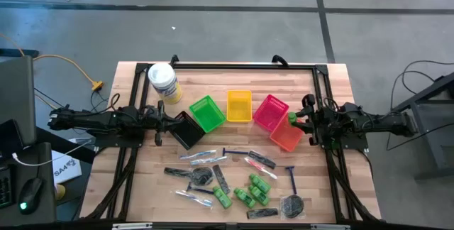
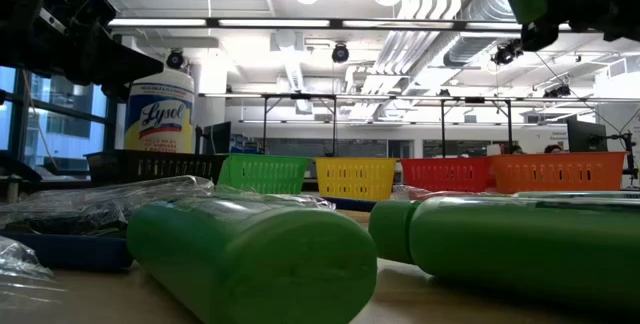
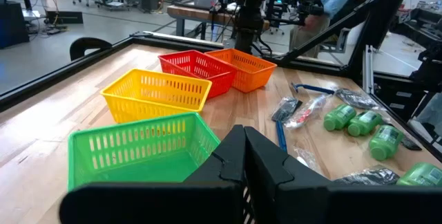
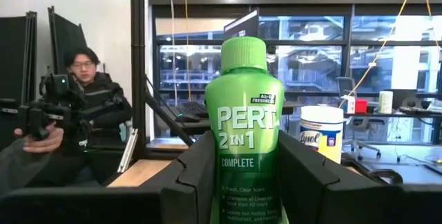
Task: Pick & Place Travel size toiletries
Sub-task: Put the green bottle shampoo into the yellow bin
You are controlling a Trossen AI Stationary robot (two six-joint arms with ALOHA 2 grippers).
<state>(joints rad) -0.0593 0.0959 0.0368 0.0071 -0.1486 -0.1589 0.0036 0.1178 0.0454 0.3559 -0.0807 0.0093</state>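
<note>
My right gripper (image 4: 246, 141) is shut on a green mini bottle (image 4: 245, 127) at the table's right, just beyond the far corner of the orange basket (image 1: 286, 136). More travel size toiletries lie on the near part of the table: green bottles (image 1: 248, 191), blue-handled razors (image 1: 291, 180), clear-wrapped sticks (image 1: 198, 155), dark combs (image 1: 221, 179) and a round dark packet (image 1: 292, 205). My left gripper (image 3: 245, 158) is shut on nothing, level, at the table's left beside the black basket (image 1: 186, 129). My right gripper pinches the bottle's lower body (image 4: 221, 179) between its two fingers, one on each side. The fingers come about level from the table's right and lie across the upright bottle. Its capped end (image 4: 243, 52) sticks up above the fingers. The bottle is lifted clear of the table.
Green (image 1: 207, 112), yellow (image 1: 239, 106) and red (image 1: 270, 111) baskets stand in a row at mid-table. A white tub (image 1: 163, 81) stands at the far left. A black frame (image 1: 241, 65) rims the table. A person (image 4: 79, 106) sits beyond the table's left side.
</note>
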